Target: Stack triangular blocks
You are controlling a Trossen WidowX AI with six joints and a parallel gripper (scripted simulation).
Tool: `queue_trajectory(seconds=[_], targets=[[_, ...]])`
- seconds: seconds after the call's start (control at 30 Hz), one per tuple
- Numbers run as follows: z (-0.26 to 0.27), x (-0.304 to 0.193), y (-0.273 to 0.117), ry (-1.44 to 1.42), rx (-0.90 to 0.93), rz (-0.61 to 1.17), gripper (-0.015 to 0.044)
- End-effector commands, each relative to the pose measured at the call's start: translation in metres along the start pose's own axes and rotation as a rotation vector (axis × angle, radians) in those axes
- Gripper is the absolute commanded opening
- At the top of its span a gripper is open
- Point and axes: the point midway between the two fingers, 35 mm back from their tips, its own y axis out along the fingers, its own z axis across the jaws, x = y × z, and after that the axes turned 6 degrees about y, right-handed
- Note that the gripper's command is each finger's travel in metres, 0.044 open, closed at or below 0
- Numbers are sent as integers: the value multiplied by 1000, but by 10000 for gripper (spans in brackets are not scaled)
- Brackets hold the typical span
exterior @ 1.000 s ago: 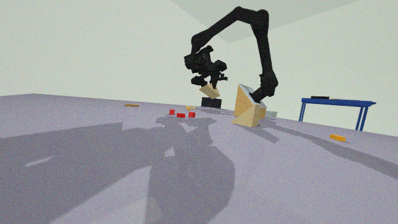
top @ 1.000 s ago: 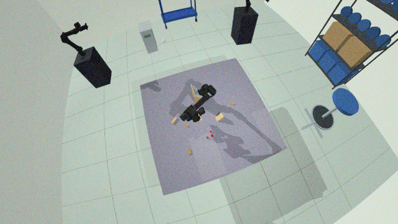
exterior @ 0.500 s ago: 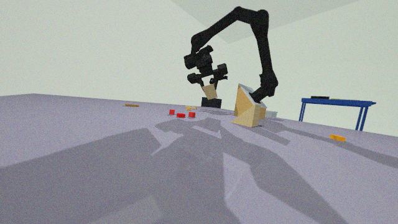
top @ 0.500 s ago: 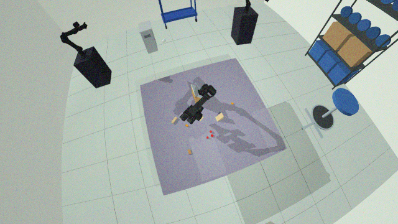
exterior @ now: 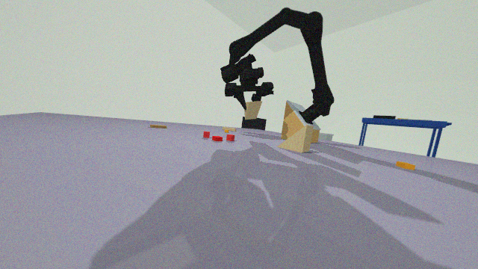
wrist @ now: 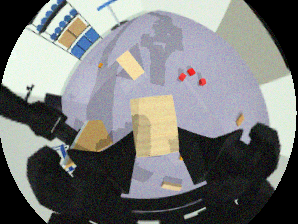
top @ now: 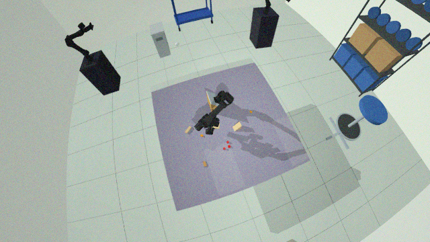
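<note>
My gripper (exterior: 250, 102) (wrist: 153, 129) is shut on a pale wooden triangular block (exterior: 253, 110) (wrist: 155, 117) (top: 217, 127), held well above the table, its sides looking tilted in the exterior view. Its sloped face cannot be made out clearly. The other triangular block (top: 237, 126) (exterior: 300, 142) (wrist: 130, 65) rests on the table, with its slope rising toward the right in the exterior view. The held block is apart from it, to its left in the top and exterior views. The arm hides most of the fingers in the top view.
A large wooden wedge (top: 209, 100) (exterior: 290, 121) (wrist: 92, 135) stands near the arm's base. Three red pieces (top: 229, 146) (exterior: 217, 138) (wrist: 191, 72) lie together. Small orange pieces (top: 250, 111) (exterior: 405, 165), a pale block (top: 188, 130) (wrist: 171, 186) and a brown block (top: 205, 164) (wrist: 240, 119) lie around.
</note>
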Motion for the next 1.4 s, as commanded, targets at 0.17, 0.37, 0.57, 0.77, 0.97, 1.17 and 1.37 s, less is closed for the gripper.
queue_trajectory(seconds=[0.17,0.37,0.57,0.77,0.97,1.17,1.37], targets=[[0,0,0,-292,7,4,0],[0,0,0,-499,9,3,0],[0,0,0,-585,10,3,0],[4,17,-3,-581,-3,12,0],[13,46,-5,-576,-25,24,0],[24,73,-5,-573,-46,33,0],[35,100,-4,-572,-66,38,0]])
